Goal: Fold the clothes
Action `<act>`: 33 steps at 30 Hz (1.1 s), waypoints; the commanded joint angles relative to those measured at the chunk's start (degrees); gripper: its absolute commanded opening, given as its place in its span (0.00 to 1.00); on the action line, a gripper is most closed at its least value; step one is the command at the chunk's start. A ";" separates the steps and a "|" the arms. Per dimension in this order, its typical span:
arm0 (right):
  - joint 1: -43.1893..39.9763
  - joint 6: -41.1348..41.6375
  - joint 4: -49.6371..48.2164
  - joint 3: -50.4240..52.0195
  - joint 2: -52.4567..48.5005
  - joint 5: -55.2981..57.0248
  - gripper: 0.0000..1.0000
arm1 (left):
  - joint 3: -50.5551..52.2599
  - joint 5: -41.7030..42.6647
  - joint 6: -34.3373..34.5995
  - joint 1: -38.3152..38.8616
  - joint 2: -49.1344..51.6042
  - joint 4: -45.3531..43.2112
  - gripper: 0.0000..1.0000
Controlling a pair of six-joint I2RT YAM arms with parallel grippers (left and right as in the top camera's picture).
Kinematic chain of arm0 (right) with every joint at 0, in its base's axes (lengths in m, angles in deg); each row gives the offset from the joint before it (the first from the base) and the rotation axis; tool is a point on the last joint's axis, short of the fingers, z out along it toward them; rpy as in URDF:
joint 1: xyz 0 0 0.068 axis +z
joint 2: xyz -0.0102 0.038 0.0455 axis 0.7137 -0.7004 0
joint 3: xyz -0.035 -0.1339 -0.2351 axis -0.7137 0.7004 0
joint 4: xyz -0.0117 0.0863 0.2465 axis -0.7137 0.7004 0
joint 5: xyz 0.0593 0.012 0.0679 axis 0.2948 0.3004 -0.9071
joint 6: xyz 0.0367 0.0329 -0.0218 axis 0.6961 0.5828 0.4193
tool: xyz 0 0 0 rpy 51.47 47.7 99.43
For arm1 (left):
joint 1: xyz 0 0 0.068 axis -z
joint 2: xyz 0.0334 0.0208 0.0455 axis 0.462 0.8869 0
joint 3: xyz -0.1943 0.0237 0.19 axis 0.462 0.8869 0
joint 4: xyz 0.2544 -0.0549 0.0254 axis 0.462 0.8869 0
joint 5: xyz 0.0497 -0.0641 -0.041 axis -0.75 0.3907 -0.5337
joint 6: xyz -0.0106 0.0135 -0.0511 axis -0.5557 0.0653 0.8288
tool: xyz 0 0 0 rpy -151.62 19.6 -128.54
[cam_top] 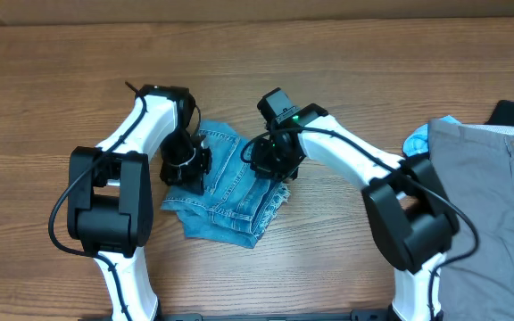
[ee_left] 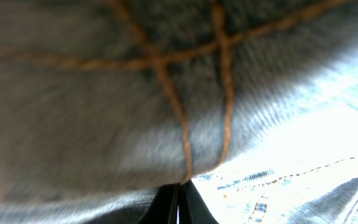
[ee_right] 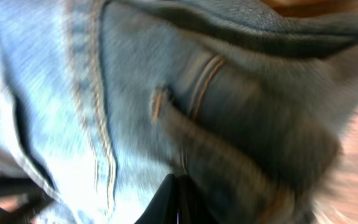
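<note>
While both arms reach into the middle of the wooden tabletop (cam_top: 328,71), the pair of light-blue denim jeans (cam_top: 230,192) lies there as a partly folded bundle, just toward 9 o'clock of centre, its frayed hems (cam_top: 279,203) sticking out at the bundle's 4 o'clock side. The left gripper (cam_top: 188,168) sits at the bundle's 10 o'clock edge and the right gripper (cam_top: 270,159) at its 2 o'clock edge. In each wrist view the fingers are pressed together, and denim with orange stitching fills the frame right at the tips, so each appears to be pinching a fold of the jeans. The step in hand looks like an adjustment of the bundle on the table, with the grippers at its left and right sides. The next move probably calls for opening the left gripper and then the right, without dragging the jeans. The grey fabric bin stands well apart at 3 o'clock.
</note>
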State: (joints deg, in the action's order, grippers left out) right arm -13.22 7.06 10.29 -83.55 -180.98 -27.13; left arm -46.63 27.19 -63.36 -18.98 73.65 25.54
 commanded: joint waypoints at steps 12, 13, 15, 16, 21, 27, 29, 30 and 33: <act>8.85 0.39 1.01 5.81 10.47 -4.07 0.04 | -10.88 -1.20 -0.70 0.04 0.52 3.63 0.09; 9.66 2.86 0.81 7.39 10.47 -2.82 0.05 | -10.88 -1.07 -0.81 0.02 0.52 4.15 0.09; 10.51 5.90 -0.02 10.29 10.47 -0.07 0.05 | -10.88 -1.70 -1.77 0.02 0.52 5.11 0.09; 10.49 7.78 -1.14 12.28 10.47 1.14 0.05 | -10.88 -2.89 -1.77 0.02 0.52 5.29 0.09; 8.11 15.56 -11.69 22.88 10.45 -5.05 0.06 | -10.82 -7.52 -1.73 0.04 0.55 4.33 0.13; 3.30 17.88 -17.27 28.74 10.43 -11.61 0.05 | -10.82 -7.17 -1.75 0.04 0.55 4.20 0.19; 1.95 16.41 -16.37 28.61 10.67 -11.58 0.05 | -10.69 -7.37 -1.79 0.04 0.52 4.48 0.20; 1.42 16.39 -15.87 28.61 10.78 -11.54 0.04 | -10.54 -7.37 -1.77 0.04 0.55 4.50 0.20; -0.33 13.03 -14.34 28.20 12.52 -11.10 0.04 | -10.21 -7.39 -1.77 0.04 0.55 4.15 0.20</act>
State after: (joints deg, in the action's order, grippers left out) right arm -11.80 22.22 -5.77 -56.68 -169.85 -41.38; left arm -56.71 20.59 -63.84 -18.98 73.78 29.93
